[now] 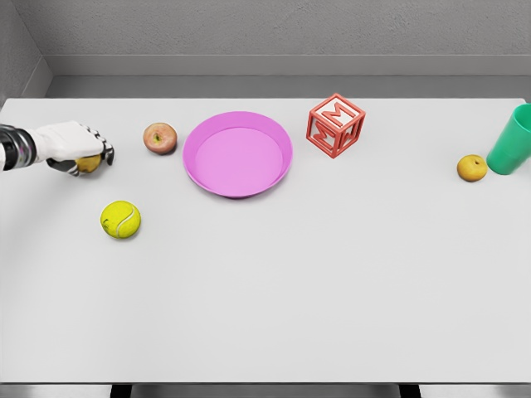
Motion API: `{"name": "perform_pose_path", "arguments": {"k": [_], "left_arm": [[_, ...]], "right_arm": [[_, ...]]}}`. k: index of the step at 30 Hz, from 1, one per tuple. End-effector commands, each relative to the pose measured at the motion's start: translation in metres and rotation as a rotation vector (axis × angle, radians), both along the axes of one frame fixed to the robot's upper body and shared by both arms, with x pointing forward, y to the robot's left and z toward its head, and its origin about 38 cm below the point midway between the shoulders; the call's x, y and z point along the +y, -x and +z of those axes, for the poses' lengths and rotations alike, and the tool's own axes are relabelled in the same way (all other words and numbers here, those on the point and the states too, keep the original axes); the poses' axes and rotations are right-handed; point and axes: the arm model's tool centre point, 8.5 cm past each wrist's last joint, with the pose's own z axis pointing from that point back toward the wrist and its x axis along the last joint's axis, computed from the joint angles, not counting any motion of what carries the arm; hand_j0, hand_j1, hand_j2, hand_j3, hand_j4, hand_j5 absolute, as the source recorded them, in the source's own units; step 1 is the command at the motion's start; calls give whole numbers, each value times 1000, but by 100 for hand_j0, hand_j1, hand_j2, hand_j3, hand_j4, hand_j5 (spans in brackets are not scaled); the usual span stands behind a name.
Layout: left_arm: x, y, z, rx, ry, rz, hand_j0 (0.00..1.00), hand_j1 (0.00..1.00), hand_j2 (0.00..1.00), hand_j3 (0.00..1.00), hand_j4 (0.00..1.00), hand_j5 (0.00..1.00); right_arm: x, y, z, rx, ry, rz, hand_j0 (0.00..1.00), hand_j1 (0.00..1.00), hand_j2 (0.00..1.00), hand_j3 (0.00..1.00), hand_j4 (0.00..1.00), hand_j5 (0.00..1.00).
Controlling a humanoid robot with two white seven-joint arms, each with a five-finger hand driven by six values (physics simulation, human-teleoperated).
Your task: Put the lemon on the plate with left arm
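My left hand (pixel 83 153) reaches in from the left edge, low over the table, with its fingers curled around a yellow lemon (pixel 88 164) that peeks out beneath them. The pink plate (pixel 238 154) lies to the right of the hand, past a reddish apple (pixel 160 138). Nothing lies in the plate. The right arm does not show.
A yellow tennis ball (pixel 121 220) sits in front of the hand. A red letter cube (pixel 335 125) stands right of the plate. At the far right are an orange (pixel 471 168) and a green cup (pixel 514 140). The white table (pixel 290 290) stretches toward the front edge.
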Motion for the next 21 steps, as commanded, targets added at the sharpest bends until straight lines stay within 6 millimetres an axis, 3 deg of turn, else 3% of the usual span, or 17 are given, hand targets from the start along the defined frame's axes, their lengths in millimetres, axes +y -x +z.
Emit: {"name": "perform_pose_path", "arguments": {"k": [1, 9, 21], "left_arm": [[-6, 0, 5, -13, 9, -19, 40, 40, 40, 40, 40, 40], [-20, 4, 21, -47, 43, -70, 39, 39, 39, 39, 39, 39], [-31, 8, 27, -69, 57, -110, 39, 39, 39, 39, 39, 39]], "right_arm": [[0, 0, 0, 1, 0, 0, 100, 100, 100, 100, 100, 100], [0, 0, 0, 0, 0, 0, 100, 100, 100, 100, 100, 100], [0, 0, 0, 0, 0, 0, 100, 100, 100, 100, 100, 100]]}}
